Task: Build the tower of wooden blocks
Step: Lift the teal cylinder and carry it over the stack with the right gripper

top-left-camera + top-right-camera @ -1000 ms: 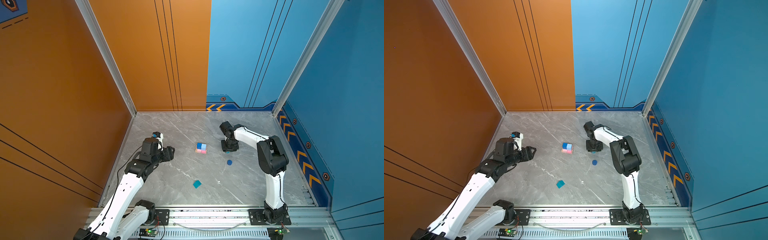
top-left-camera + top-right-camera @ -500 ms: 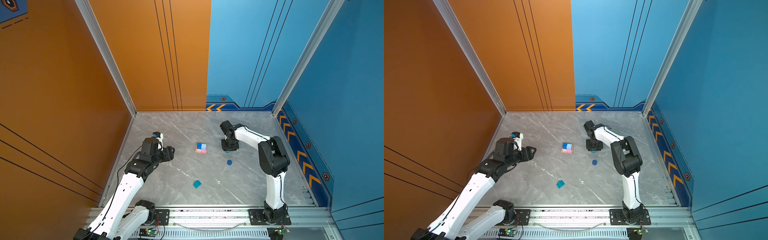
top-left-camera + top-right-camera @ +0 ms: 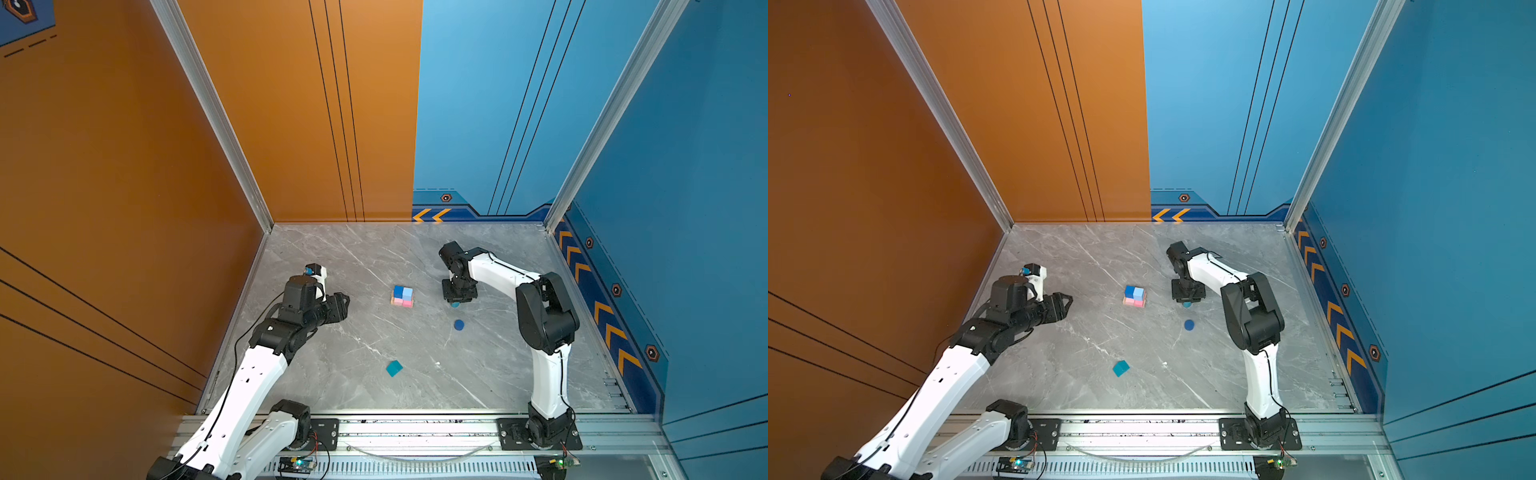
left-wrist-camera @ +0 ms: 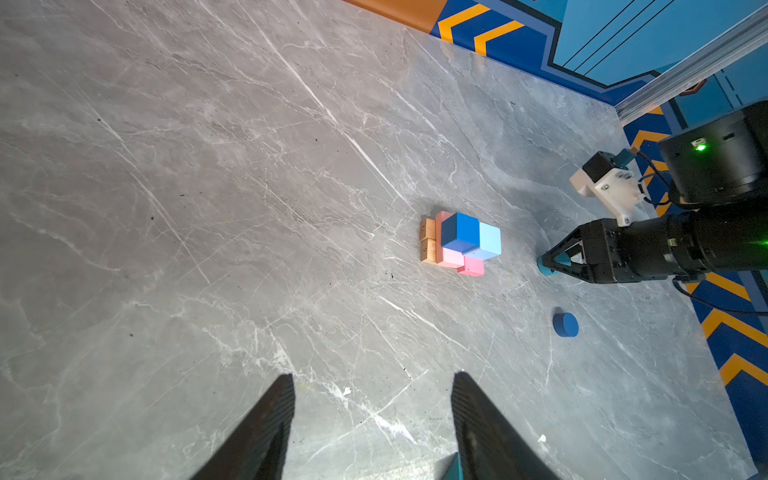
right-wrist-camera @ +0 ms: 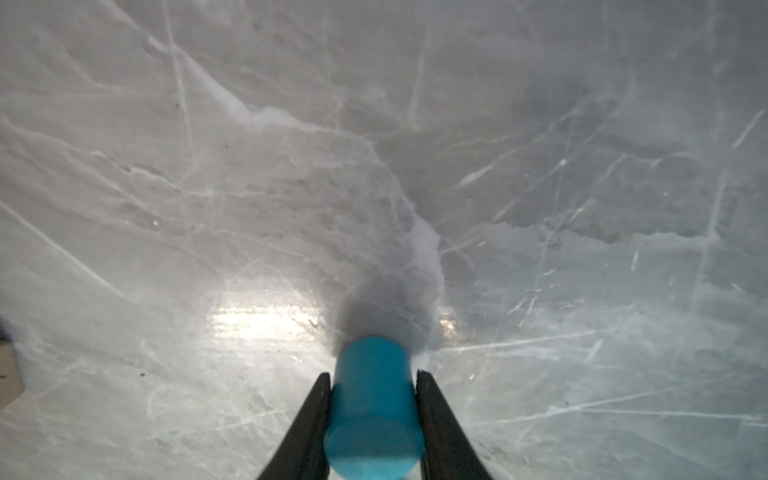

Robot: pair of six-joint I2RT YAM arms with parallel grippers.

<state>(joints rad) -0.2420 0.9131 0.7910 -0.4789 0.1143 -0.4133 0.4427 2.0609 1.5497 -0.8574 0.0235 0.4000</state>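
Three blocks are not yet on the stack. Nearest the worktop's [image 3: 332, 386] front edge, about midway along it, lies the teal cube [image 3: 394, 368], alone. Farther in, toward the right edge, the dark-blue cylinder [image 3: 459, 324] sits flat on its end. Near the left edge the left gripper [image 4: 372, 375] hovers with its jaws spread wide and nothing between them.

Just beyond the dark-blue cylinder, the right gripper [image 5: 372, 375] points down, its fingers pressed against both sides of the teal cylinder [image 5: 374, 407]. Whether that block is clear of the surface I cannot tell.

Beside it, around the worktop's middle, stands the stack [image 3: 402, 296]. It has two tan bars [image 4: 428, 245] at the bottom and two pink bars [image 4: 455, 259] over them. On top, the dark-blue cube [image 4: 459, 230] and light-blue cube [image 4: 490, 241] touch side by side.

The step in hand looks like picking up the teal cylinder. Next it likely needs a straight lift, a short carry to the stack and a gentle, level set-down on a cube, so nothing below shifts.

No container shows anywhere; the blocks are out on the bare worktop.
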